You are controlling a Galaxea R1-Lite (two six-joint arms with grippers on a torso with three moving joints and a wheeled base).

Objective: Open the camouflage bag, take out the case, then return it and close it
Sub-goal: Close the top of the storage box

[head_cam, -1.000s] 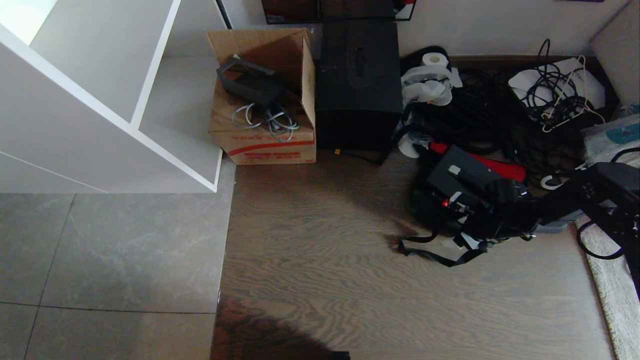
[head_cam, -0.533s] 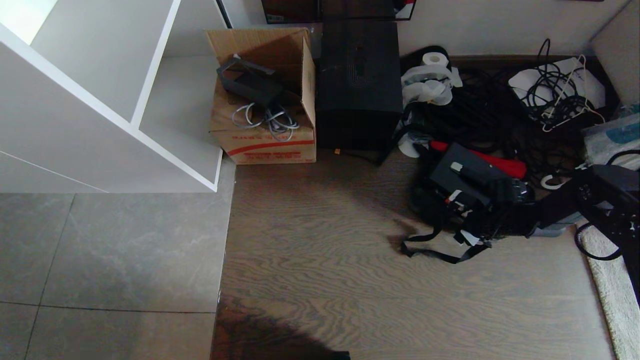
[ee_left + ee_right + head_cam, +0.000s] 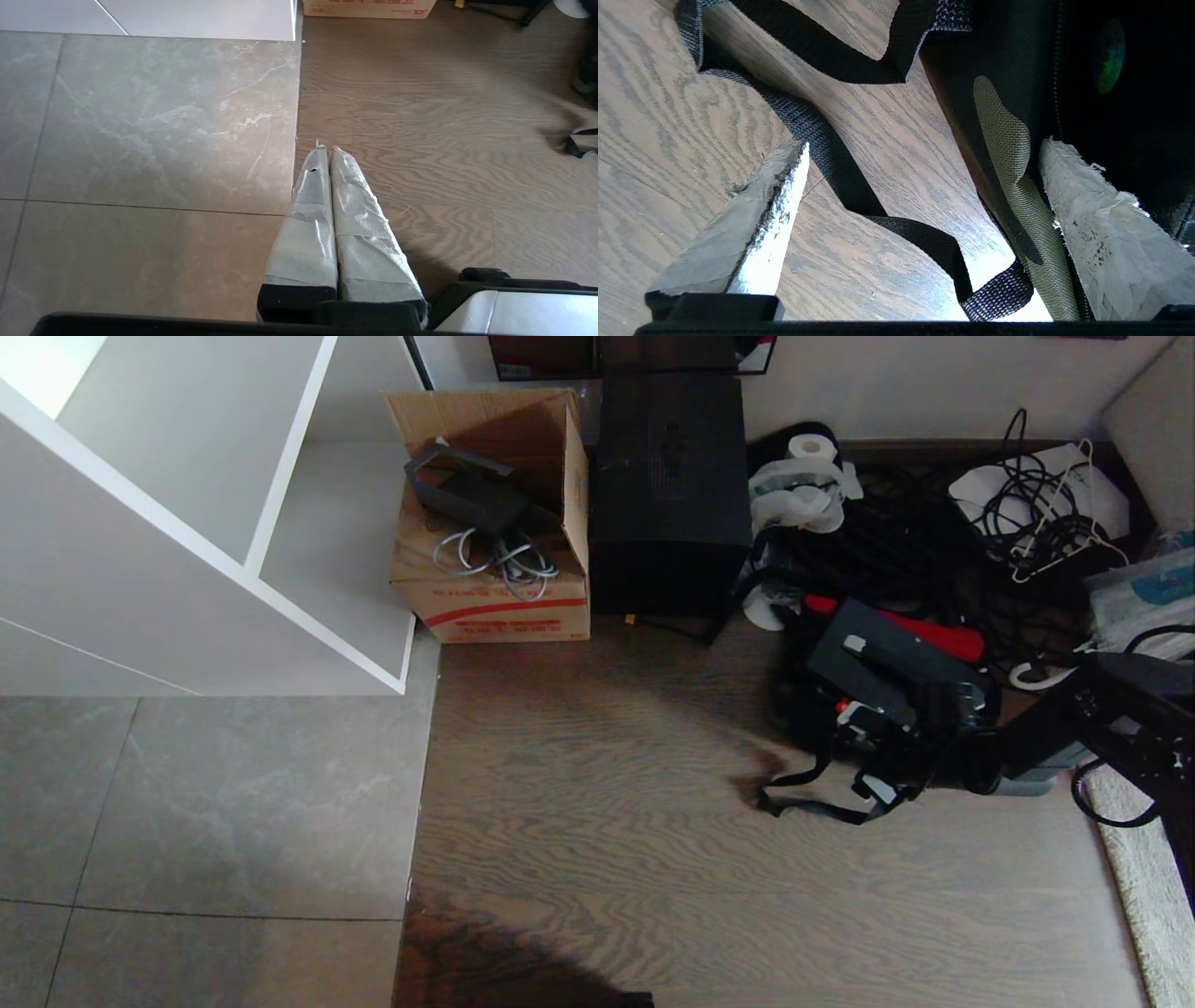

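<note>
The camouflage bag lies open on the wood floor at the right, with its red lining showing. The flat black case rests tilted in its mouth, handle up and red latch toward me. My right gripper is low at the bag's near side and open. In the right wrist view the right gripper holds nothing. One finger is over bare floor and the other finger is against the bag's camouflage edge. The black strap snakes between them. The left gripper is parked and shut over the floor.
A tall black box and an open cardboard box stand at the back. Tangled cables and paper rolls lie behind the bag. White shelving fills the left and a pale rug edges the right.
My right arm has swung lower and nearer along the bag's front side. The bag, case and strap have shifted slightly to the right. The left arm has stayed still.
</note>
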